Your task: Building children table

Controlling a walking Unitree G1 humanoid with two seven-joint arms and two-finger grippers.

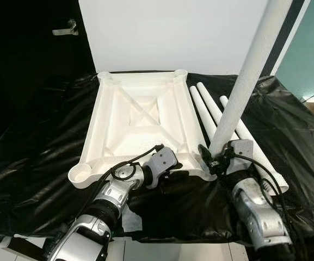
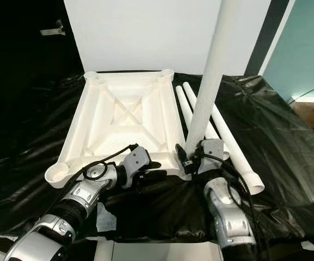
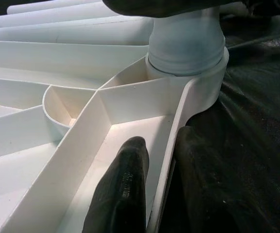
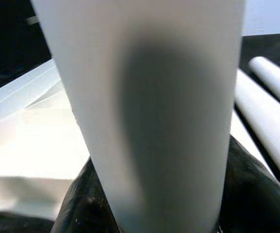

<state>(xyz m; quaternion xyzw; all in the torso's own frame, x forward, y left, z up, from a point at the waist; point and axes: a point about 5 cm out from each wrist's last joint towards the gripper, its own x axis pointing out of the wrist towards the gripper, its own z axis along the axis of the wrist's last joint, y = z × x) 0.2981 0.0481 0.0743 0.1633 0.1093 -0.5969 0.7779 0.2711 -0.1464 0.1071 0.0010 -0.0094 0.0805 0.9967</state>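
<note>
White plastic tabletop [image 1: 137,128], item one: it lies upside down on the black sheet [image 1: 31,157], ribbed underside up, with a round leg socket at each corner.

Item two, table leg [image 1: 242,87]: a white tube standing nearly upright, its top leaning a little away from the tabletop, its foot entering the near right corner socket [image 3: 188,65]. Your right gripper [image 1: 217,159] is closed around the leg just above the socket. The left wrist view shows the leg's end sitting in the socket collar; how deep it sits cannot be told.

Item three, spare legs [image 1: 211,111]: three white tubes lying side by side on the sheet, just beside the tabletop's right edge.

Item four, left gripper [image 3: 152,187]: its fingers straddle the near rim of the tabletop, one inside the wall and one outside, pinching it to steady the piece.

Hazards, as judged:
- The lean is your main risk. Push down while the leg is tilted and it may bind in the collar or pop out sideways.
- The sheet looks slick. If your left hold slackens, the tabletop may slide under the pressing force.
- A freed leg could topple onto the spare legs and set them rolling toward the sheet's edge.
</note>
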